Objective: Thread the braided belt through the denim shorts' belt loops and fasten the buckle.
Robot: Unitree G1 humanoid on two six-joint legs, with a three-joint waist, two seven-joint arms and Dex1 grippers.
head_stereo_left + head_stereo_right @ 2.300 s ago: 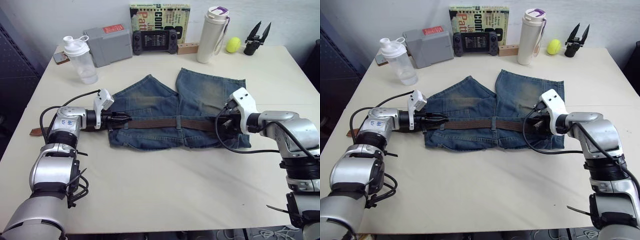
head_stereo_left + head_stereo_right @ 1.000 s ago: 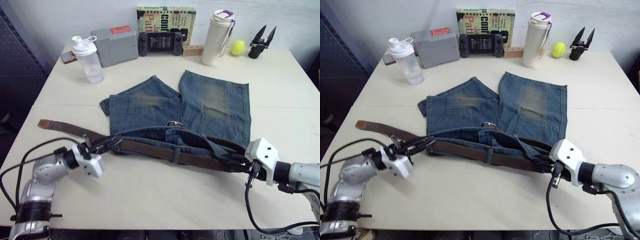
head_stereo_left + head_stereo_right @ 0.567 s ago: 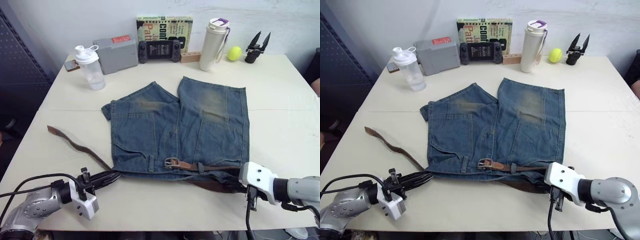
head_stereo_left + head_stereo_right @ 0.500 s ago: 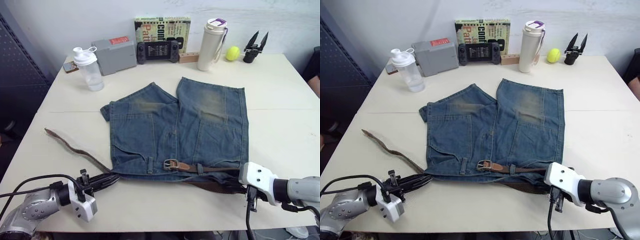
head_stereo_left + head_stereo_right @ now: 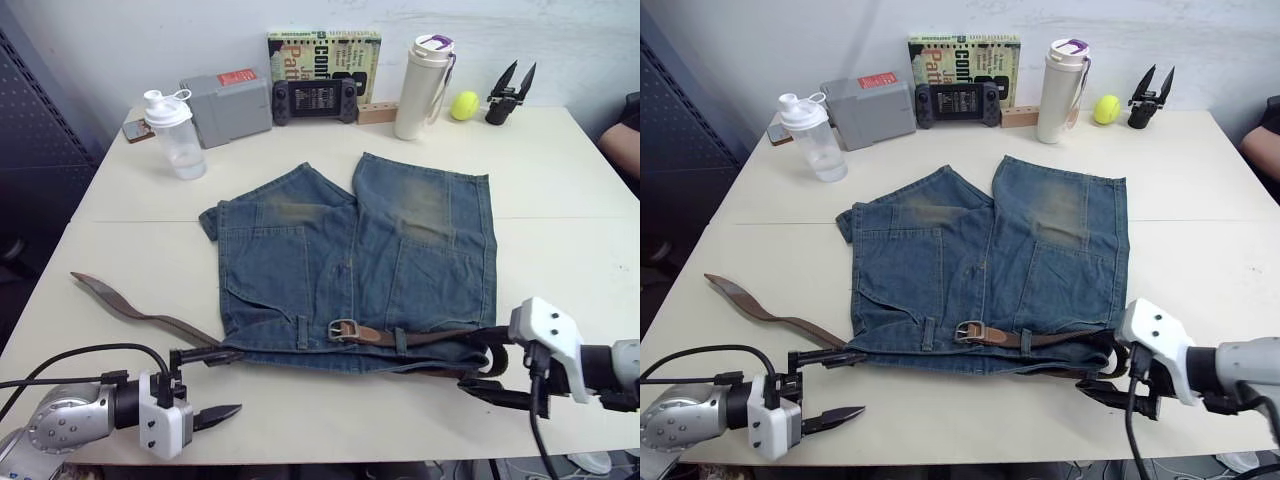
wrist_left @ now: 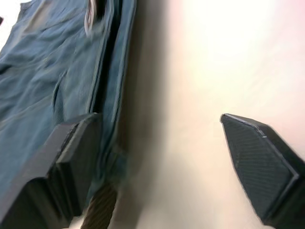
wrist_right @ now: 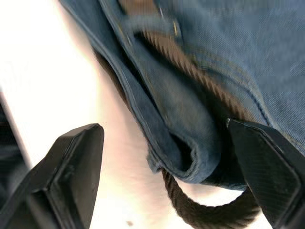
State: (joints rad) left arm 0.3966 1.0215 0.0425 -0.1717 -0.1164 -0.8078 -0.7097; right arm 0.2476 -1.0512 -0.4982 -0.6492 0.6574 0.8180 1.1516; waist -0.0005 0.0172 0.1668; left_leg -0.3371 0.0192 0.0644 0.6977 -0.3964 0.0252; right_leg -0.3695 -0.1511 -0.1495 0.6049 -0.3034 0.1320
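Both claws were open and empty: left claw (image 5: 210,385) at the near left waistband corner, right claw (image 5: 495,378) at the near right one. Denim shorts (image 5: 360,265) lay flat mid-bench (image 5: 560,180), waistband near, probably to reach the belt loops (image 5: 302,331). Braided belt (image 5: 140,312) ran through them, tail trailing left, buckle (image 5: 343,328) still unfastened up front.

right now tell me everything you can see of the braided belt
The braided belt is a long, narrow, dark brown woven strap. Its silver buckle lies unfastened on the front of the denim shorts, with the strap running under a belt loop toward the robot's right, where it curves round the waistband's end. The free tail trails out on the robot's left across the table, flat and slack. Neither pincer grips it.
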